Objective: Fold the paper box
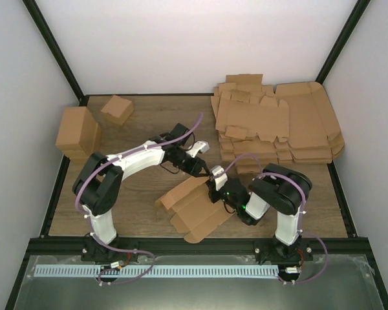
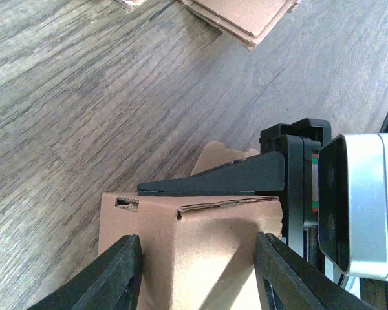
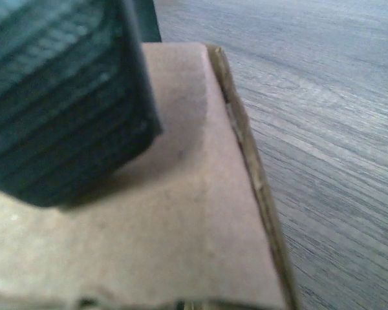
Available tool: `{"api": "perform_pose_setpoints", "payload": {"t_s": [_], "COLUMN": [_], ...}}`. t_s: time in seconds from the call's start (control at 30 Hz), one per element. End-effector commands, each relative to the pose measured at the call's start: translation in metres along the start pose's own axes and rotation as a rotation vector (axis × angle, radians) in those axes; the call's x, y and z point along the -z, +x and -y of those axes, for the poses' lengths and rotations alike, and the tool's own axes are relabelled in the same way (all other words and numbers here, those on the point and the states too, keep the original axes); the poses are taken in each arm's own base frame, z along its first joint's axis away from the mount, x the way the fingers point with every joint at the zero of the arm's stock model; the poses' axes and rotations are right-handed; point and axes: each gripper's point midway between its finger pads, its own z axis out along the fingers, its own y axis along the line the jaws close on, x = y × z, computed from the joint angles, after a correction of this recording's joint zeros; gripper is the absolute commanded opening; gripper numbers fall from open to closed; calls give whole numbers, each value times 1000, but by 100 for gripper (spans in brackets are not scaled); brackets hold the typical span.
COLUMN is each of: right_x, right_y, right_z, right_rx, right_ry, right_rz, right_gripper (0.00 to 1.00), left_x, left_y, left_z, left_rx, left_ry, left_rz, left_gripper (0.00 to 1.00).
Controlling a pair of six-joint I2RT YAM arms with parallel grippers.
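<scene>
Closest to the lens in the right wrist view, a ribbed dark finger pad (image 3: pixel 64 110) of the right gripper (image 1: pixel 215 179) lies flat on a flap of the paper box (image 1: pixel 197 210). That picture is blurred and the opposite finger is mostly out of sight, so I cannot tell whether the flap is pinched.

The paper box sits on the table (image 1: pixel 142 190) between the two arm bases. It is half formed, with some walls raised and its near end lying flat.

The left gripper (image 2: pixel 200 258) meets the box's far corner with its fingers (image 2: pixel 113 278) parted around a folded corner; whether they press it I cannot tell.

The left arm stretches low toward the box, while the right arm is folded tight beside it, elbow up.

Beyond the box to the right lies a stack of flat cardboard sheets (image 1: pixel 271 123). Beyond it to the left stand a tall brown box (image 1: pixel 77 132) and a small cube-like box (image 1: pixel 116 108).
</scene>
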Motion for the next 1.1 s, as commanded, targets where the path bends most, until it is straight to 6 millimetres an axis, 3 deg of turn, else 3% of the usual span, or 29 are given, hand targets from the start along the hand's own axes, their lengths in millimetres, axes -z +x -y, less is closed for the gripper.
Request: {"api": "perform_pose_setpoints", "payload": {"t_s": [0.0,0.37,0.43,0.53,0.87,1.0,1.07], "right_x": [-5,3,4,3,3,4,4], "right_y": [-2,-19,-22,-24,-25,-26,-27], "right_z": [-16,-7,-6,-4,1,6,6], "right_rx": [46,47,47,47,43,41,42], "right_ry": [-22,30,37,49,79,109,113], "right_rz": [10,57,68,75,81,84,87], "right_gripper": [14,19,16,2,1,13,19], "left_x": [-12,0,0,0,4,8,10], "left_y": [21,8,8,9,11,6,4], "left_z": [-16,-9,-8,-6,-4,-2,-2], "left_rx": [11,8,9,11,21,20,21], "left_ry": [-43,-20,-12,-1,17,19,10], "left_rz": [-71,-31,-32,-35,-32,-18,-8], "left_gripper": [49,50,50,50,50,51,56]}}
